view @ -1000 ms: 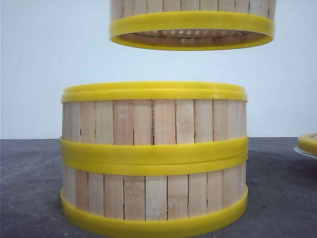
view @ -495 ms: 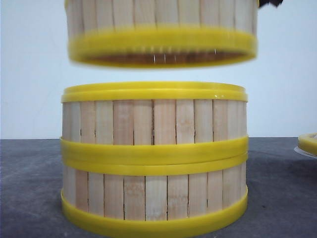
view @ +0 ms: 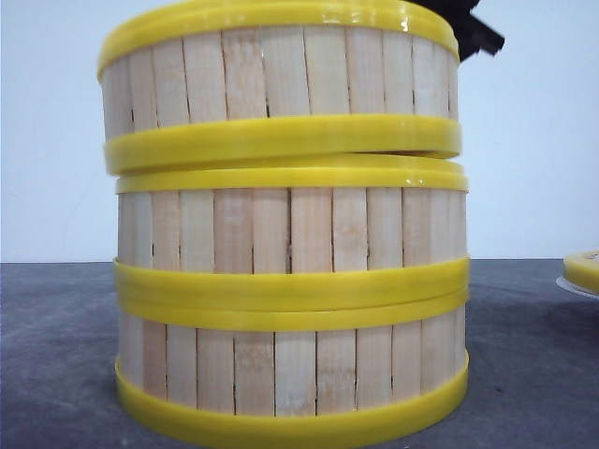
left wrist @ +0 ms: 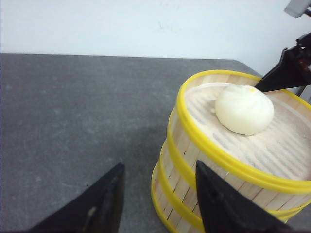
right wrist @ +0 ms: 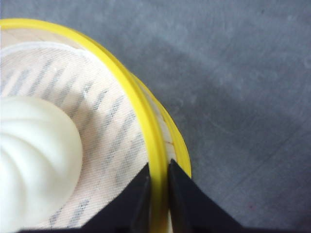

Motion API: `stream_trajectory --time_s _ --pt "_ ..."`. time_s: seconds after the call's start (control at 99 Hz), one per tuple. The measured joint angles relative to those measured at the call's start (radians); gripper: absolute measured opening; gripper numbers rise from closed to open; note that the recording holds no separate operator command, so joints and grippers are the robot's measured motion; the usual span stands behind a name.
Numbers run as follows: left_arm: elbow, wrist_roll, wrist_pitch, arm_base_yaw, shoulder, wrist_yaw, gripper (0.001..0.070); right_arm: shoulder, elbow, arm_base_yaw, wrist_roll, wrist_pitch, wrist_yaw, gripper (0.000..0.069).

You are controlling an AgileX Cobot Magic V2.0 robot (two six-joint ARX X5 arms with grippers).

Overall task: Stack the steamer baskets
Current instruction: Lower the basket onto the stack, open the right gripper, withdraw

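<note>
A: Steamer baskets status?

B: Three on the grey surface (view: 56, 374), stacked. Bottom basket (view: 290, 374) and middle basket (view: 290, 229) sit square. Top basket (view: 281, 84) rests on the middle one, slightly tilted and shifted toward my left; its lower rim overhangs there.

A: Right gripper?

B: My right gripper (right wrist: 158, 187) is pinched on the top basket's yellow upper rim, one finger inside the wall, one outside. White bun (left wrist: 244, 109) sits on the cloth liner (right wrist: 92, 121) inside that basket.

A: Left gripper?

B: My left gripper (left wrist: 158, 187) has its fingers spread wide, holding nothing, beside the stack over the bare surface, not touching it.

A: Anything else in view?

B: Yellow-edged item (view: 582, 271) at the far right edge of the front view, cut off; can't tell what it is.
</note>
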Motion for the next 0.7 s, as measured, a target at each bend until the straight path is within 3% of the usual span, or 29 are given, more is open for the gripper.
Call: stream_trajectory --time_s 0.586,0.697 --pt "0.000 0.001 0.001 0.000 0.000 0.000 0.0269 0.003 0.000 0.000 -0.010 -0.032 0.037 0.0034" --pt "0.000 0.001 0.001 0.000 0.000 0.000 0.0269 0.003 0.000 0.000 -0.013 -0.039 0.044 0.0120"
